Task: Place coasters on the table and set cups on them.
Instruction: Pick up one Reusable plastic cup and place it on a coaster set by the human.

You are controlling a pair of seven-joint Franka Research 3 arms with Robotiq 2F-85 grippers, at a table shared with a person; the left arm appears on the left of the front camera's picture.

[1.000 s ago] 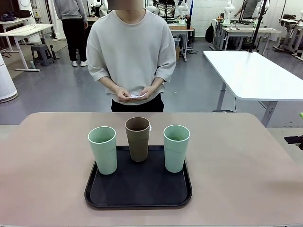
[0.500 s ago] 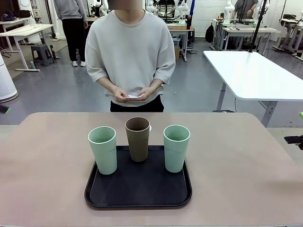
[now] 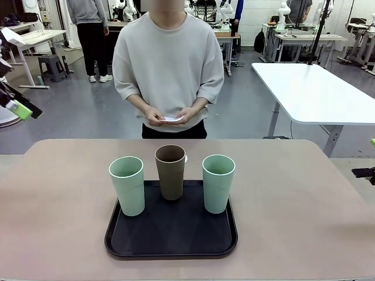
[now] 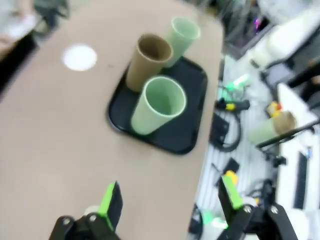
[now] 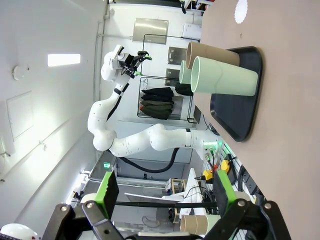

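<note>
Three cups stand on a black tray (image 3: pixel 170 243): a mint one (image 3: pixel 127 184) on the left, a brown one (image 3: pixel 170 171) at the back, a mint one (image 3: pixel 218 182) on the right. The person across the table (image 3: pixel 53 199) holds white coasters (image 3: pixel 171 119) in both hands. One coaster (image 4: pixel 80 56) lies on the table beyond the tray; the right wrist view shows this coaster (image 5: pixel 241 9) too. My left gripper (image 4: pixel 170 200) hovers high over the table, open and empty, and shows at the front view's left edge (image 3: pixel 17 105). My right gripper (image 5: pixel 165 187) is open and empty, off the table's right end (image 3: pixel 370 158).
A white-topped table (image 3: pixel 316 93) stands behind on the right. The beige top has free room left, right and in front of the tray. A brown cup and a mint cup (image 4: pixel 272 129) lie off the table on the robot's side. Another person (image 3: pixel 88 23) stands far off.
My left arm has risen into the front view at the left edge. The person has shifted slightly to the right. The cups, tray and right gripper have not moved.
</note>
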